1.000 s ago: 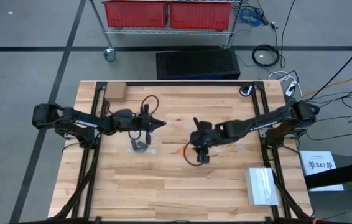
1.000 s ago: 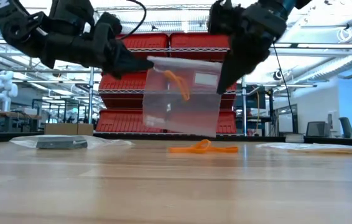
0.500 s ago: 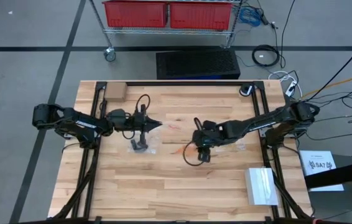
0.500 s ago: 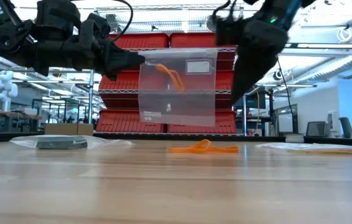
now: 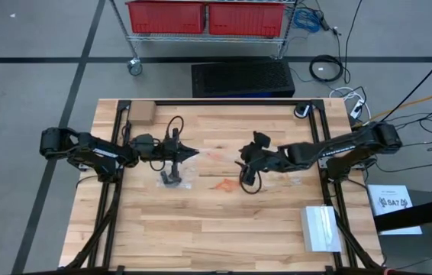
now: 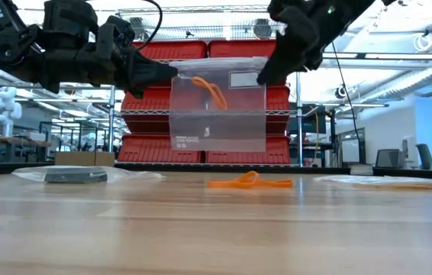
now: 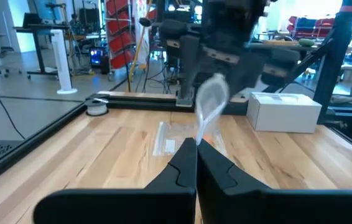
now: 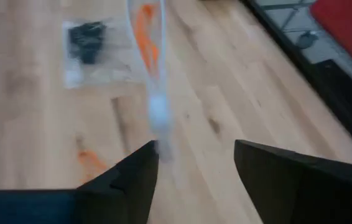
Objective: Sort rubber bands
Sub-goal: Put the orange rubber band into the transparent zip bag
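A clear plastic bag (image 6: 217,107) hangs in the air between my two grippers, with an orange rubber band (image 6: 212,93) inside it. In the high view the bag (image 5: 216,156) shows edge-on. My left gripper (image 6: 172,74) is shut on its one top corner. My right gripper (image 6: 265,76) is open at the other top corner, which lies by one of its fingers. More orange bands (image 6: 248,182) lie on the table below the bag. Black bands (image 5: 172,179) lie in a second clear bag flat on the table. My left gripper pinches the hanging bag's top corner (image 6: 176,75) between its two fingertips, coming level from the table's left. The bag hangs upright below that corner, lifted clear of the table. My right gripper has one finger (image 8: 142,165) beside the bag's other top corner (image 8: 158,140); whether it touches, I cannot tell.
A white box (image 5: 320,228) sits near the table's near right corner. A small cardboard block (image 5: 141,114) and a tape roll (image 5: 302,111) lie along the far edge. Another flat clear bag (image 6: 388,182) lies to the right. Black frame rails (image 5: 109,198) run down both sides.
My right gripper has risen, moved slightly toward the table's far edge and tipped from pointing steeply down to slanting less steeply down by the bag's top corner. My left gripper moved slightly toward the left edge. The bag, tilted a second ago, now hangs straight and level.
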### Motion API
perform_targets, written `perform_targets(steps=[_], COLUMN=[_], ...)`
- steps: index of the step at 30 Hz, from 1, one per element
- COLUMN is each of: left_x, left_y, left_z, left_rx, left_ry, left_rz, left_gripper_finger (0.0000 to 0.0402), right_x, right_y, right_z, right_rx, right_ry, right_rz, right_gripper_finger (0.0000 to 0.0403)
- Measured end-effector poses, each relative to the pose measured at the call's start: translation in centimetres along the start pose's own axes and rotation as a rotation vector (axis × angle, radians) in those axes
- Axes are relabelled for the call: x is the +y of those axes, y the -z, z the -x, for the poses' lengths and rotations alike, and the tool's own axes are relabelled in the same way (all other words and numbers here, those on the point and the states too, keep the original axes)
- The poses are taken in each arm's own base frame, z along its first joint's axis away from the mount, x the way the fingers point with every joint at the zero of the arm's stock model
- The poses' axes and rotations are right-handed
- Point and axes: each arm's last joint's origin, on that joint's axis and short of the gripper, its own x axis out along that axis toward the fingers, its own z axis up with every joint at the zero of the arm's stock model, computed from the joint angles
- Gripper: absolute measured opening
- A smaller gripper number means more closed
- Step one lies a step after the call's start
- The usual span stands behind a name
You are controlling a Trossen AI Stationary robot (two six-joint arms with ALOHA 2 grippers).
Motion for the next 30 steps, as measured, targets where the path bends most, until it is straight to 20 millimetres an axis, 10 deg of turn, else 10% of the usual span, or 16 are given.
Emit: perform_targets(steps=[8,30], left_x=[0.0,-0.3], left_y=[-0.2,-0.7], left_z=[0.0,-0.4], left_rx=[-0.016,-0.037], left_ry=[0.001,-0.033], left_rz=[0.002,0.017], left_gripper_finger=[0.0000,0.0000], right_x=[0.2,0.0], right_y=[-0.8,-2.3], right_z=[-0.1,0.8], right_rx=[-0.083,-0.147], right_ry=[0.004,-0.008], right_rz=[0.043,-0.046], right_gripper_finger=[0.0015,0.0000])
